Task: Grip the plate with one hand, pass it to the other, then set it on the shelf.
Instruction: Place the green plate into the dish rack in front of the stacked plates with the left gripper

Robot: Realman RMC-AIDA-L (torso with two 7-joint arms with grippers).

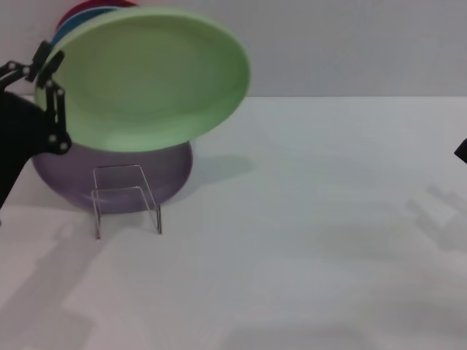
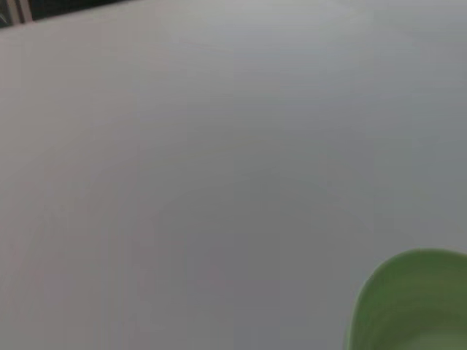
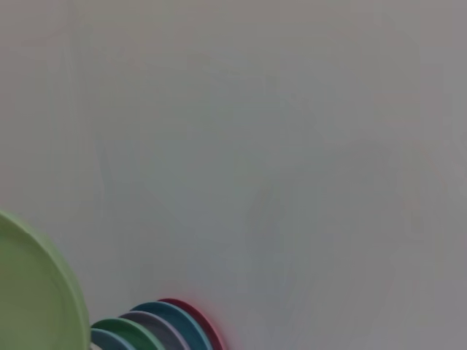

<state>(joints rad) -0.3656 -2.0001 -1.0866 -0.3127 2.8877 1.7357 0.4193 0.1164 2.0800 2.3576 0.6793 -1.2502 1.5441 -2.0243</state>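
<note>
The pale green plate point(image 1: 149, 76) is held in the air at the back left, tilted with its face toward me. My left gripper point(image 1: 45, 62) is shut on the plate's left rim. The plate hangs above the wire shelf point(image 1: 128, 197), which stands on the table and carries other plates. Part of the plate also shows in the left wrist view point(image 2: 416, 306) and in the right wrist view point(image 3: 33, 292). Of my right gripper point(image 1: 461, 149) only a black tip shows at the far right edge, far from the plate.
A lilac plate point(image 1: 171, 171) stands on the shelf. The edges of teal and red plates point(image 1: 87, 11) show behind the held plate. The right wrist view shows a row of several coloured plates point(image 3: 157, 324). The white table point(image 1: 314, 240) stretches to the right.
</note>
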